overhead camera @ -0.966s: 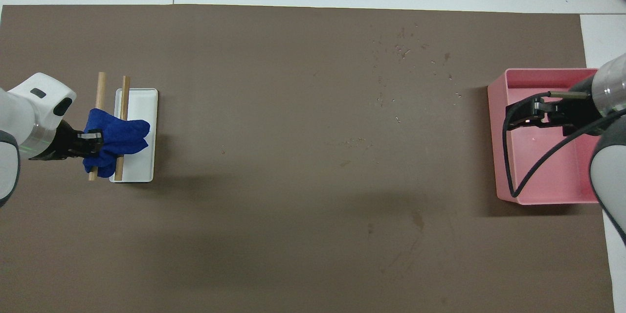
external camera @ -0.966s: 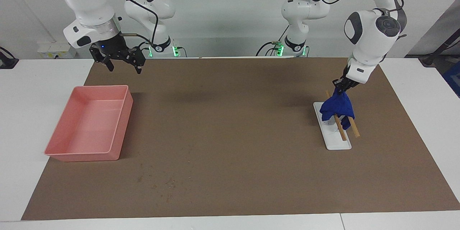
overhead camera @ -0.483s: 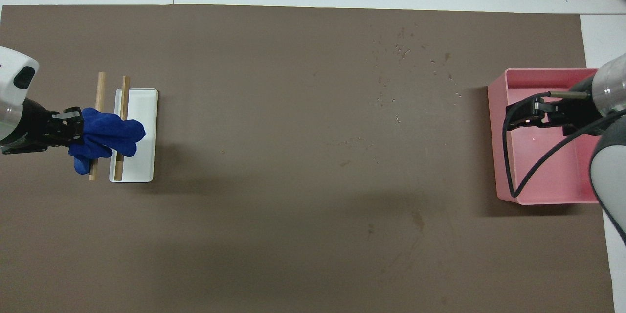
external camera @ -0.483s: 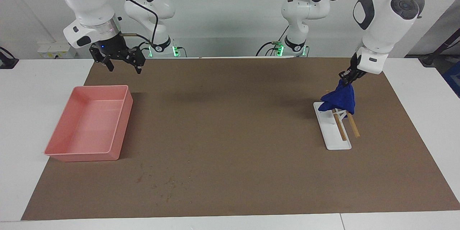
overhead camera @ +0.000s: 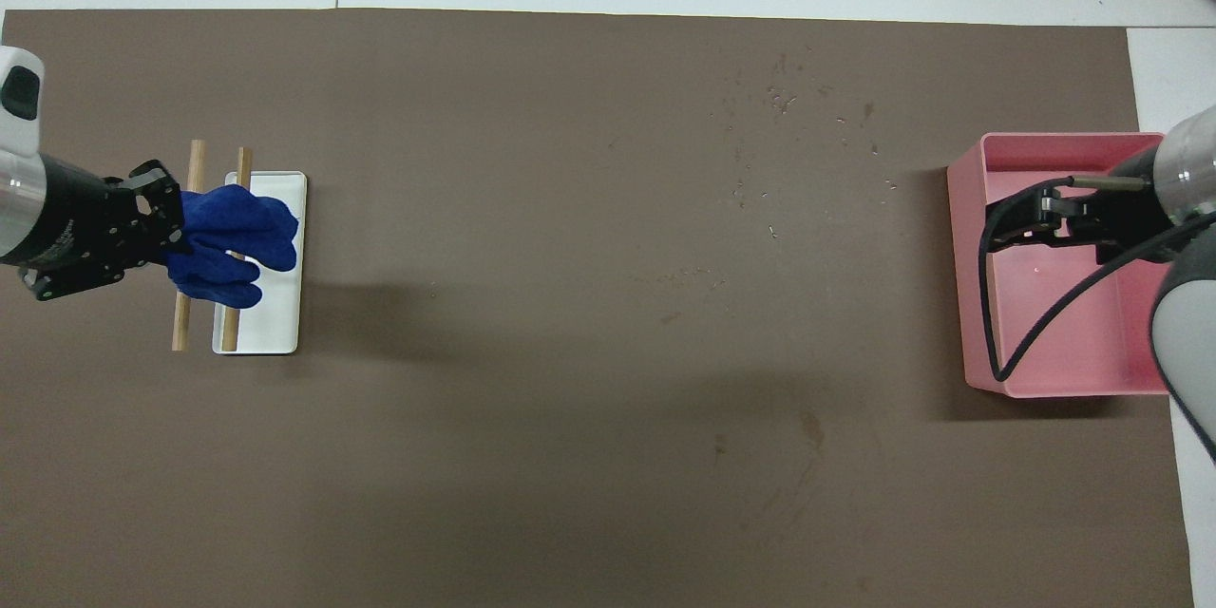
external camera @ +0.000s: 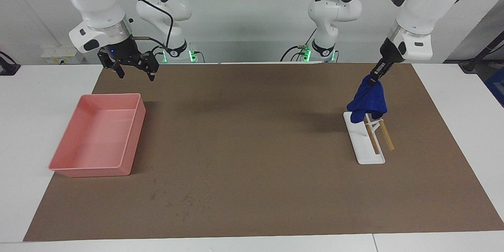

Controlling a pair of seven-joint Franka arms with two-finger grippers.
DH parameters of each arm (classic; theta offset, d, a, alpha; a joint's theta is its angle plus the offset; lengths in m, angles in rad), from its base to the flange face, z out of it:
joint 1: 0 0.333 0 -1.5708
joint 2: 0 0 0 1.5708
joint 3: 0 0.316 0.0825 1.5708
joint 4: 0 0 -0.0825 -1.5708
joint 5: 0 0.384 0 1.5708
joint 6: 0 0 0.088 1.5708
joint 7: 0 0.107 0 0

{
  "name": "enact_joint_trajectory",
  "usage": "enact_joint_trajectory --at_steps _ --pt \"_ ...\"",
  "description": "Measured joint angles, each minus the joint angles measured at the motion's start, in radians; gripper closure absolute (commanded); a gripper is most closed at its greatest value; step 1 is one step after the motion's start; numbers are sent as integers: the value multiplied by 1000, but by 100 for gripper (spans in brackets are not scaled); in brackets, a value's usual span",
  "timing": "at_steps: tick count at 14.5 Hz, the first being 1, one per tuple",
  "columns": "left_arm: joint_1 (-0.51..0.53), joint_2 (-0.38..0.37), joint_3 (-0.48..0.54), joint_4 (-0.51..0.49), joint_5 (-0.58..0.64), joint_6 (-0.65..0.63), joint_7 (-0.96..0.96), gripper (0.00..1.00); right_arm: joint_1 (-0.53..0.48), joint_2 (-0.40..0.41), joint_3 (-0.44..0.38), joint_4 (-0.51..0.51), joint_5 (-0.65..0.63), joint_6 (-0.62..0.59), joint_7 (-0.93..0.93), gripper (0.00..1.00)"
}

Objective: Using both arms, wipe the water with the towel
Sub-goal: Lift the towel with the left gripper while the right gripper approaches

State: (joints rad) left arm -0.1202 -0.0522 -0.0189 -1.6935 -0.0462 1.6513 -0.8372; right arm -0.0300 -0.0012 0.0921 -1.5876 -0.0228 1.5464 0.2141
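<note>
The left pincer is clamped shut on the top of the towel, which hangs bunched from it in the air over the rack at the left arm's end of the bench. The rack is a white base carrying two rods. The towel's lower folds hang close to the rods; from here I cannot say whether they touch. Holding the cloth by one high corner lets it drape free, which probably suits carrying it off the rack without dragging the rods along.

The right pincer waits with its fingers spread wide, holding nothing, above the side of the pink tray nearest the middle of the bench, at the right arm's end. The tray looks to be empty and dry, and the right arm stands ready to share the wiping. No wiping has begun.
</note>
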Motion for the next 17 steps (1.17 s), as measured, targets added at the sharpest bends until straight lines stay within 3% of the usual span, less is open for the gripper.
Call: enact_joint_trajectory --at_steps 3,6,12,17 --pt "-20 0 -15 22 -35 0 -157 100 -73 -14 -2 1 0 -54 -7 1" --pt "-20 0 -32 40 -88 0 -342 100 -49 -43 14 1 30 -54 12 4" --pt "-30 2 -118 42 -214 80 -788 100 83 -40 25 -1 248 59 504 4" --pt "-143 4 -121 43 -242 208 -1072 100 143 -23 27 -5 370 153 867 4"
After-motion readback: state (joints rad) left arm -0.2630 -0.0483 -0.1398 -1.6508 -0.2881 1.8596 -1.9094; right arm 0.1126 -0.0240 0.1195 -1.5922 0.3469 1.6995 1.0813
